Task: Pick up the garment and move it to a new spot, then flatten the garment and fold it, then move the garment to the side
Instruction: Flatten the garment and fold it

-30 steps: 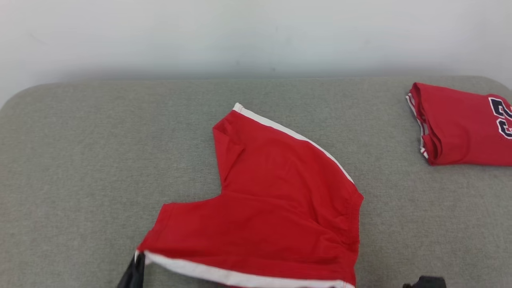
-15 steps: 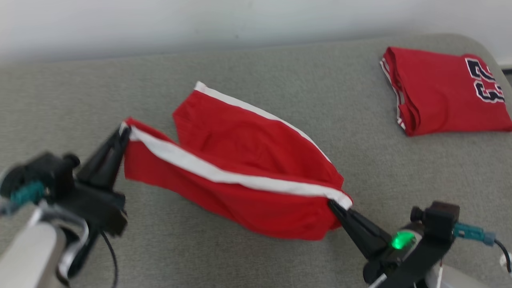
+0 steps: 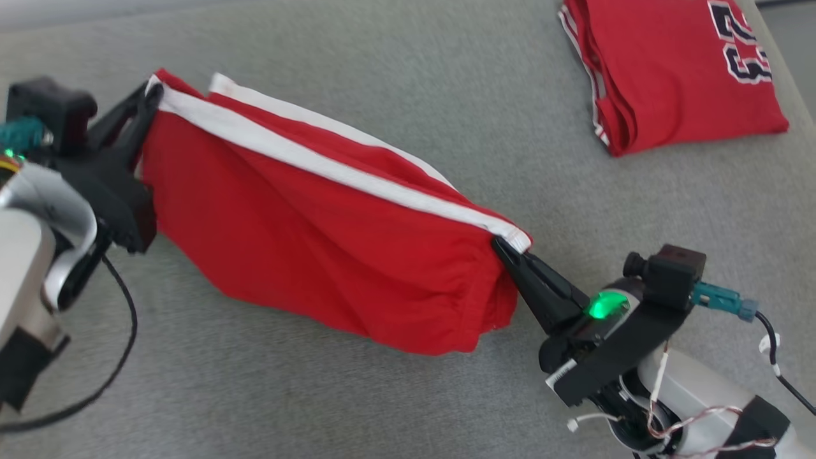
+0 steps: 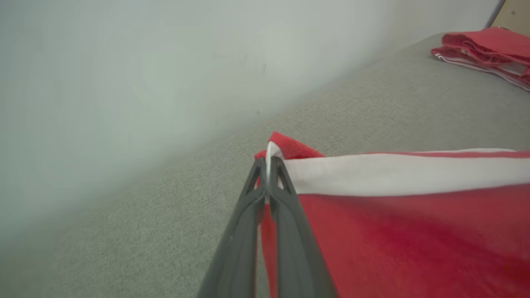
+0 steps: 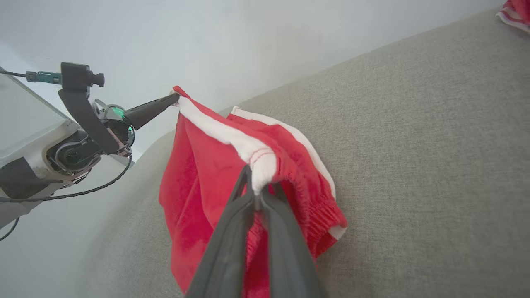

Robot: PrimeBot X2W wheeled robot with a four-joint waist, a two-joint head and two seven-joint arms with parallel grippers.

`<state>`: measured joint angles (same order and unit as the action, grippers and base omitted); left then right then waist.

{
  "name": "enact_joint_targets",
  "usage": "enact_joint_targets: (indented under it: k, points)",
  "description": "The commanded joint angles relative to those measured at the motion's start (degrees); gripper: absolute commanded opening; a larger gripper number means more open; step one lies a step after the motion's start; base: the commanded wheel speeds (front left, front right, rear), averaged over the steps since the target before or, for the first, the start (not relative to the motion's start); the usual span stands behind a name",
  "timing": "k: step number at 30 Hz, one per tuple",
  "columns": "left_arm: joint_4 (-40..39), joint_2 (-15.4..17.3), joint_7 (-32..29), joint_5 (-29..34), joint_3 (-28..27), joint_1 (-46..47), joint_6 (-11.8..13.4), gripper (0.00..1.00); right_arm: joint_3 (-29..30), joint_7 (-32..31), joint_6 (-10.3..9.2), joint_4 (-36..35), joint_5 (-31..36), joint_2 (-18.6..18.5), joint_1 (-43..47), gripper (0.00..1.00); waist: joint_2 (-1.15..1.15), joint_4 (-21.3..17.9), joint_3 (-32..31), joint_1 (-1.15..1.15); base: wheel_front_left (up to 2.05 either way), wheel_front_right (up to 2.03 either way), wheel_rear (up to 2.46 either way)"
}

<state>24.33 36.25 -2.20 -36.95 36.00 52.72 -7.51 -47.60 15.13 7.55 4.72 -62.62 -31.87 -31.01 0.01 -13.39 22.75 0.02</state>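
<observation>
Red fabric shorts (image 3: pixel 331 255), with a broad white stripe down the side seam and a gathered elastic waistband, hang stretched between the two grippers over the middle of a grey woven fabric surface (image 3: pixel 382 395). The stripe forms the taut upper edge, running from far left down to near right. A second white stripe, on the other leg, shows just behind it on the far side. Below the stripe the cloth falls in soft diagonal folds, and its lower edge sags down toward the surface; whether it touches there cannot be told. At the right end the waistband bunches into small puckers.

The left gripper (image 3: pixel 150 95) has its two long dark fingers pressed together on the striped corner at the left end of the shorts; in the left wrist view a thin white edge of cloth sits pinched between the tips. The right gripper (image 3: pixel 503 245) is likewise clamped on the shorts, its fingers meeting on the stripe's end at the waistband corner, with a green light glowing on the wrist behind it.

At the far right, well apart from the shorts, a folded red jersey with dark, white-edged numerals (image 3: pixel 663 70) lies flat on the surface. A pale plain wall (image 4: pixel 124 82) rises behind the far edge.
</observation>
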Motion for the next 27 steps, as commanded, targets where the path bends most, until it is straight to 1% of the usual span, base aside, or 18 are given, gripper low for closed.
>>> enact_joint_targets:
  k: [1,8,16,17,18,19,20,27]
  points:
    - [2.3,0.1,-0.5,-0.4,1.8,2.7,0.1,0.0,0.0,0.1,-0.16,0.6,0.8,1.0,-1.4,0.0,-0.01,-3.3,3.7,-0.02,0.0,0.0,0.0]
    - [10.1,-0.9,1.1,-2.3,7.6,9.5,0.1,0.0,1.0,0.1,-0.16,3.3,3.8,2.9,-3.6,0.0,-0.01,-4.5,4.8,-0.02,0.0,0.0,0.0]
    - [15.7,-1.3,4.0,-4.2,12.3,12.9,0.1,0.0,1.1,0.1,-0.16,6.4,6.0,4.6,-4.7,0.0,-0.01,-4.7,4.7,-0.02,0.0,0.0,0.0]
    - [16.6,-1.5,4.9,-4.1,12.8,13.3,0.1,0.01,1.2,0.1,-0.16,6.7,6.3,4.8,-4.9,0.21,-0.01,-4.7,4.6,-0.02,0.0,0.0,0.0]
    - [17.3,-1.9,5.5,-4.3,13.2,13.5,0.1,0.45,1.2,0.1,-0.16,6.8,6.3,5.0,-4.9,0.47,-0.01,-4.5,4.4,-0.02,0.0,0.0,0.0]
    - [18.0,-2.3,5.9,-4.5,14.0,13.3,0.1,1.0,1.4,0.1,-0.16,6.9,6.3,5.3,-4.9,0.99,-0.01,-4.4,4.2,-0.02,0.0,0.0,0.0]
    - [18.5,-2.6,6.8,-4.3,14.6,13.4,0.1,1.0,1.4,0.1,-0.16,7.1,6.4,5.3,-4.8,1.0,-0.01,-4.2,3.8,-0.02,0.0,0.0,0.0]
    - [21.3,-4.4,11.6,-6.8,17.4,12.7,0.1,1.0,3.7,0.1,-0.17,7.3,8.0,4.0,-2.4,1.0,-0.01,-3.3,0.0,-0.02,0.0,0.0,0.0]
